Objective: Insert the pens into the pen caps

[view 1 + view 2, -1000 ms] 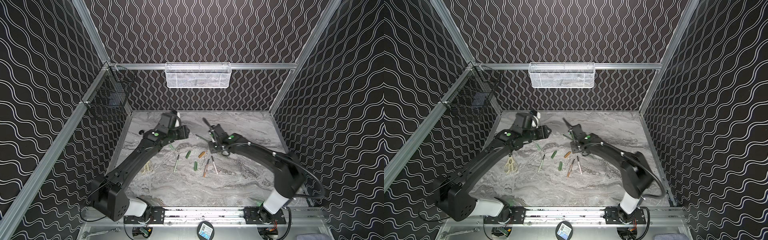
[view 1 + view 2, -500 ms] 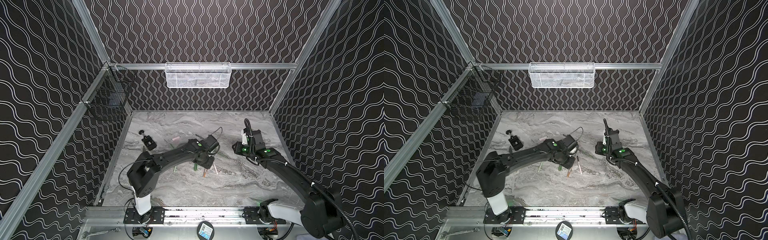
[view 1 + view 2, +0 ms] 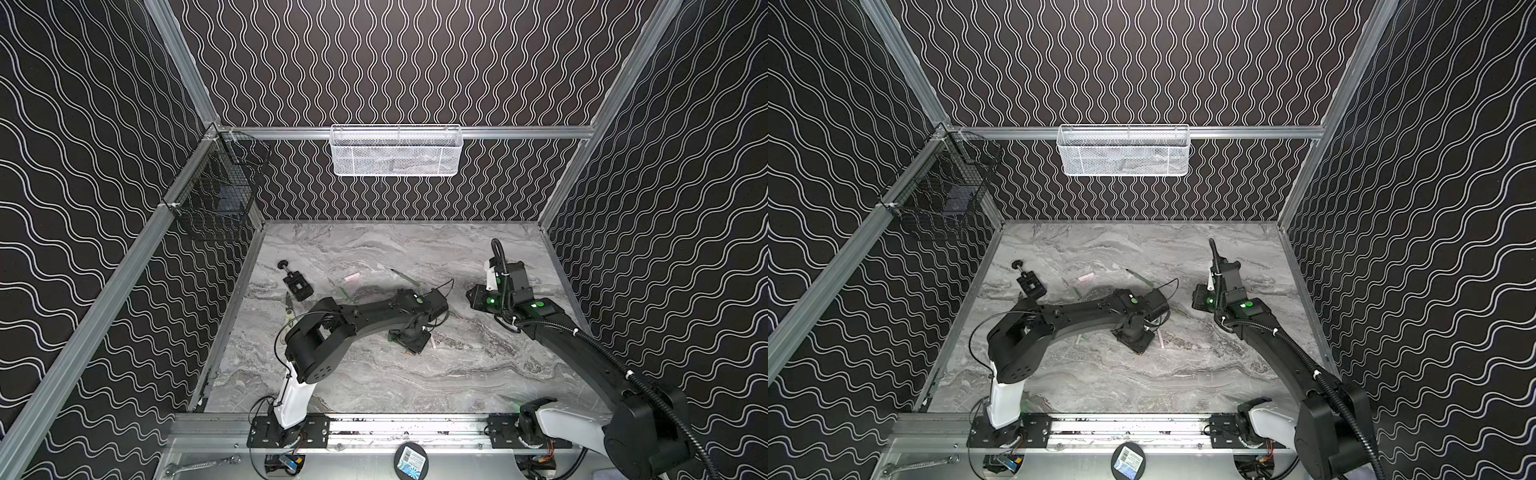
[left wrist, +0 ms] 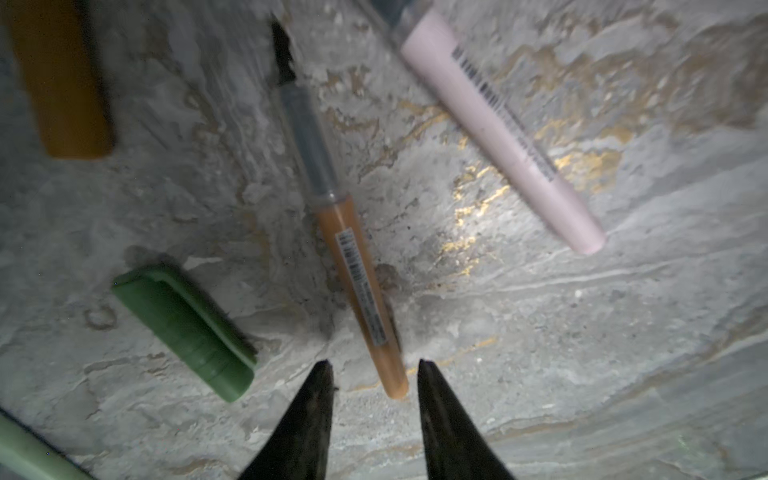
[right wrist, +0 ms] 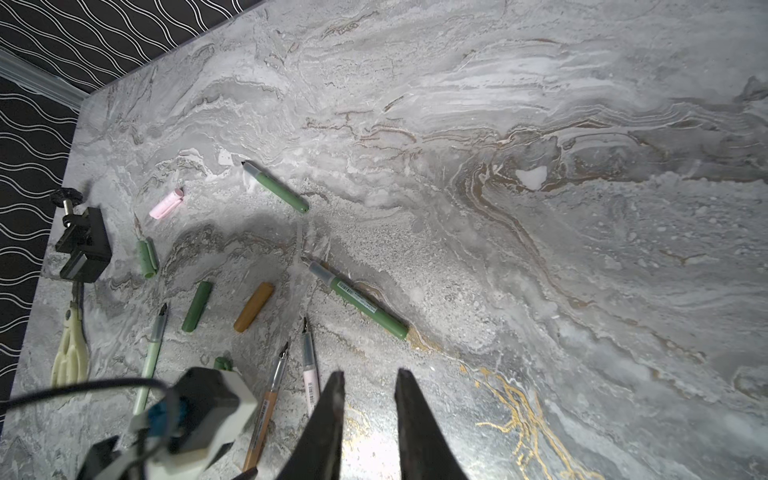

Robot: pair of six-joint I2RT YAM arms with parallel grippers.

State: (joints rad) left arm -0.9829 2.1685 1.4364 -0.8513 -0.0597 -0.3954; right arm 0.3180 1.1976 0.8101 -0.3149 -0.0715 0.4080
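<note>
Pens point(image 5: 361, 305) all bare-tipped, none capped yet.

Left gripper point(image 4: 375, 363): fingers apart, straddling the blunt rear end of the tan pen point(image 4: 353, 270) without pinching it, low over the middle of the table point(image 3: 374, 249). Set at that end, most likely, to leave the dark tip free for a cap.

Just beside it, toward 3 o'clock in a top view, the pink pen point(image 3: 433, 343). Toward 9 o'clock, close by, a green cap point(image 4: 187, 328). Off beyond the tan pen's tip, the gold-brown cap point(image 4: 62, 83), the probable match by colour.

Farther out: a green pen point(image 3: 405, 276) at 12 o'clock, the pink cap point(image 3: 352, 277) at 11, a black clamp point(image 3: 297, 284) at 10.

Right gripper point(image 5: 370, 372) at about 2 o'clock, raised, fingers apart, gripping nothing. Held clear, presumably, so as not to crowd the pick, and well placed to fetch a cap.

Risk: round barrel rolling aside before a firm squeeze.
</note>
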